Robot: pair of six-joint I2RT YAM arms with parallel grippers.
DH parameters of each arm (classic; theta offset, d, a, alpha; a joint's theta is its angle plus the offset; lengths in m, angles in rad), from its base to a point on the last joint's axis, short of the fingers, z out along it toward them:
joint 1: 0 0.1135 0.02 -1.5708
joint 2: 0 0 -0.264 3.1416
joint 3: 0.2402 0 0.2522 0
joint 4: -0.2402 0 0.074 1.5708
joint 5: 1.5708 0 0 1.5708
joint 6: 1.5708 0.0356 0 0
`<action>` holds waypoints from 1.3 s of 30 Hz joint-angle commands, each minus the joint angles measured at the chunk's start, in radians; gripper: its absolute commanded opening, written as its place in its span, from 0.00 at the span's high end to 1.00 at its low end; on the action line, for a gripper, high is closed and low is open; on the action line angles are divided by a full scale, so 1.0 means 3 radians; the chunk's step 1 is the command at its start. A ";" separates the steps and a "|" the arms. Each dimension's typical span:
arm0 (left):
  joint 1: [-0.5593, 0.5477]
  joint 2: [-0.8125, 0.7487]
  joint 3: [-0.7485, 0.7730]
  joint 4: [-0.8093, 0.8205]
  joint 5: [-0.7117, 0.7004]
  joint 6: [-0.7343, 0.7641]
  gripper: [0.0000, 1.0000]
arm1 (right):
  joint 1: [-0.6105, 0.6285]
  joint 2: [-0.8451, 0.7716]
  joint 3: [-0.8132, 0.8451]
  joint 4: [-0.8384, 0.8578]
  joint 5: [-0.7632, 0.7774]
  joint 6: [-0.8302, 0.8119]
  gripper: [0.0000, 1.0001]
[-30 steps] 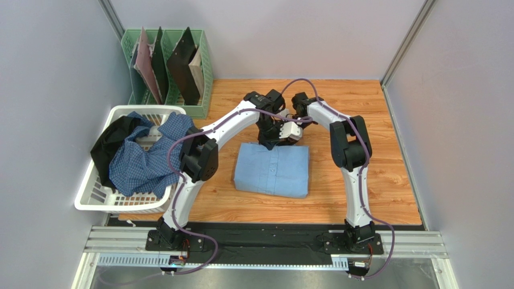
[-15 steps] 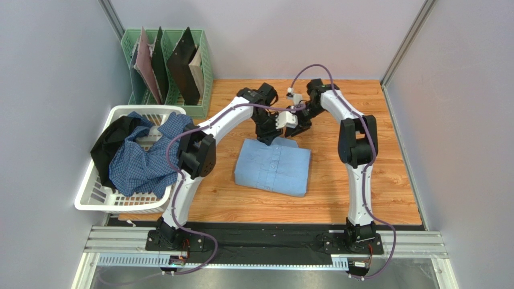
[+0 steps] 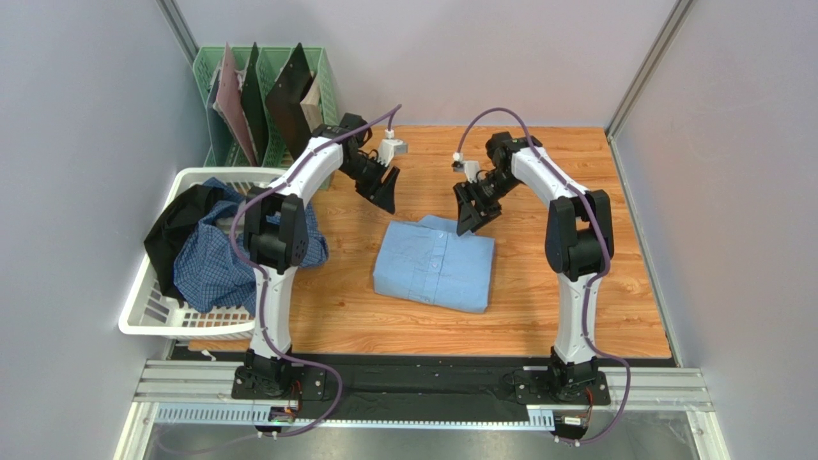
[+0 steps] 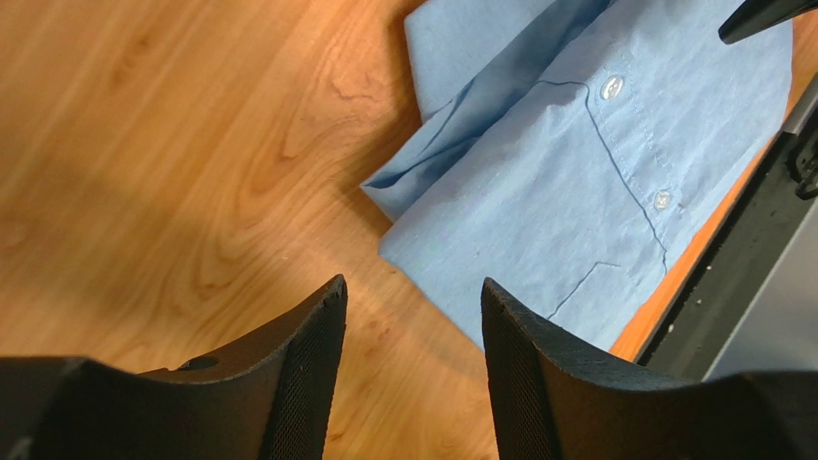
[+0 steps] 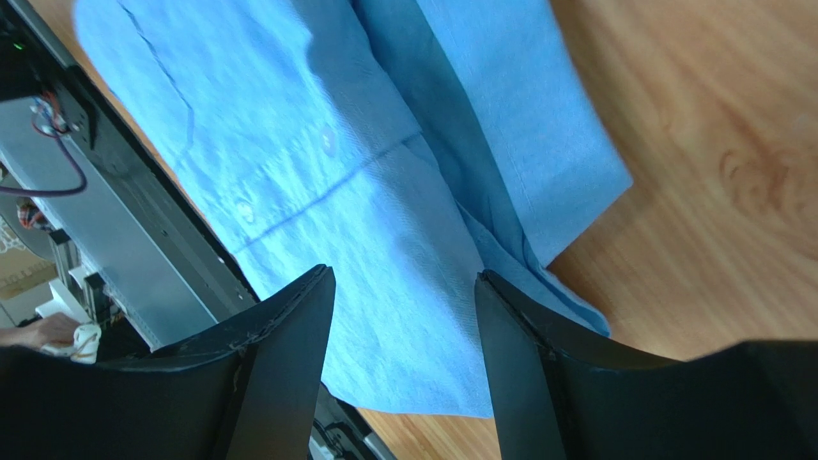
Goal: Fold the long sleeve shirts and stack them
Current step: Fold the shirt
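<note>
A plain light blue shirt (image 3: pixel 435 265) lies folded in a rectangle on the wooden table, its button placket showing (image 4: pixel 595 153) (image 5: pixel 317 182). My left gripper (image 3: pixel 387 197) hangs open above the table, up and left of the shirt (image 4: pixel 411 292). Over the shirt's far right corner my right gripper (image 3: pixel 465 217) also stands open, nothing between its fingers (image 5: pixel 403 280). A blue-and-white checked shirt (image 3: pixel 230 254) lies crumpled in the white laundry basket (image 3: pixel 163 321) at the left.
A black garment (image 3: pixel 178 230) also drapes over the basket's left side. A green file rack (image 3: pixel 274 105) with dark folders stands at the back left. Grey walls close the table on three sides.
Both grippers have opened and lifted off the light blue shirt's far edge. The left arm swung away to the left, the right arm drew back to the right.
</note>
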 commanded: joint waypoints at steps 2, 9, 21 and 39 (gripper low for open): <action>-0.0009 0.0012 -0.0255 0.0243 0.0139 -0.0473 0.40 | -0.0051 -0.0207 -0.0261 0.0055 0.0350 -0.0166 0.39; -0.0009 0.0104 -0.0352 0.0351 0.0374 -0.0545 0.40 | -0.0046 -0.0299 -0.0486 0.0024 0.0371 -0.0263 0.44; -0.0014 0.0129 -0.0506 0.0719 0.0645 -0.0760 0.51 | -0.0057 -0.0360 -0.0542 0.0080 0.0458 -0.0314 0.80; -0.0111 0.0067 -0.0435 0.1118 0.0769 -0.0994 1.00 | -0.0343 -0.0244 -0.0706 0.0274 0.0759 -0.0549 1.00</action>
